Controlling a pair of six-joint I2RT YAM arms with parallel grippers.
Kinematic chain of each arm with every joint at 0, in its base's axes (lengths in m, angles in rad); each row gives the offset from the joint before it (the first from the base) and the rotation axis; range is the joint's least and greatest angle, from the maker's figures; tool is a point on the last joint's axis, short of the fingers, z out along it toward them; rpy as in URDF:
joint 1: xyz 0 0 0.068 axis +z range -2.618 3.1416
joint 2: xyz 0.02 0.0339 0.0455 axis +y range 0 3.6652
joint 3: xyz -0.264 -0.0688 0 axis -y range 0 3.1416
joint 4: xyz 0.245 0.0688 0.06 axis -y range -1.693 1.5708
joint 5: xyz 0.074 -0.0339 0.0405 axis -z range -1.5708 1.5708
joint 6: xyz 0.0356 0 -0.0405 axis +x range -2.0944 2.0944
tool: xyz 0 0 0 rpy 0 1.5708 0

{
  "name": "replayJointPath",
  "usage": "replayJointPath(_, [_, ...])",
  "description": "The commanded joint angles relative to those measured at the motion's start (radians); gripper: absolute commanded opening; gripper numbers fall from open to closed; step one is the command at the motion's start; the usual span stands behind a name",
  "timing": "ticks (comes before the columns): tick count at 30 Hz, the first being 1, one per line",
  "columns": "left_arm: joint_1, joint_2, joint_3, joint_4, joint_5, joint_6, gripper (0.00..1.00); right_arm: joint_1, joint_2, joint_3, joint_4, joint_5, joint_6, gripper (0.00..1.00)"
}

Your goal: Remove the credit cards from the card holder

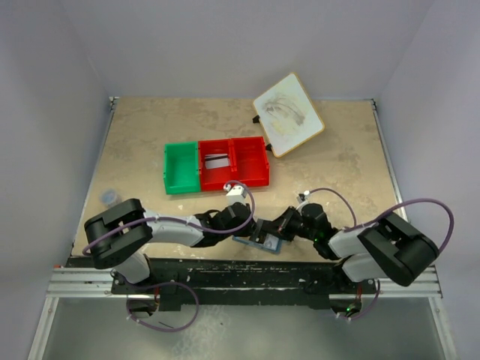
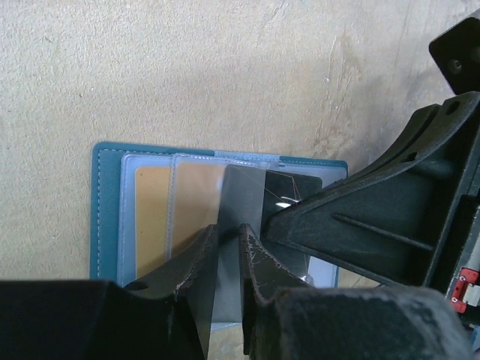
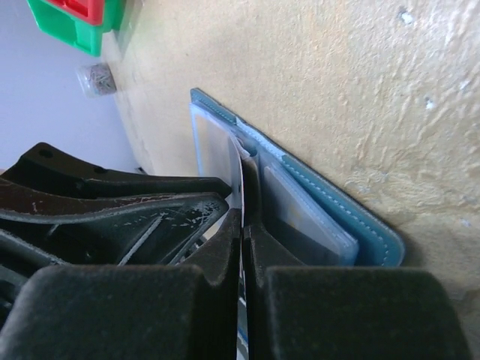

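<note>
Card holder point(image 1: 264, 244) lies open on the tabletop point(image 1: 135, 150), low in the centre of the top view. Left fingers point(image 2: 196, 259) stand slightly apart over a grey card point(image 2: 241, 196). Right fingers point(image 3: 222, 251) press together on a thin edge, probably the same card. I judge the extraction is under way; next comes a straight pull, with the holder kept down.

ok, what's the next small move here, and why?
Probably ease the right gripper back, sliding the grey card clear of the card holder: it is shut on that card, whose far end overlaps the holder's panel. A tan card sits pocketed.
</note>
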Motion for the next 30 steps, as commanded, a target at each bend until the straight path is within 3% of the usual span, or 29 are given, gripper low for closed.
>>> replayJointPath(1, [-0.002,0.004,-0.041,-0.115,-0.039,0.007,0.16,-0.003,-0.087,0.028,-0.093,0.027,-0.018,0.00])
replayJointPath(12, [-0.002,-0.050,-0.039,-0.151,-0.115,0.028,0.16,-0.003,-0.518,0.035,-0.571,0.106,-0.097,0.00])
replayJointPath(18, [-0.002,-0.165,-0.039,-0.134,-0.145,0.068,0.27,-0.004,-0.715,0.158,-0.798,0.246,-0.206,0.00])
replayJointPath(25, [0.015,-0.326,0.043,-0.314,-0.361,0.137,0.44,-0.003,-0.705,0.354,-0.761,0.415,-0.525,0.00])
replayJointPath(30, [0.127,-0.478,0.027,-0.469,-0.423,0.106,0.45,0.000,-0.512,0.526,-0.675,0.337,-0.735,0.00])
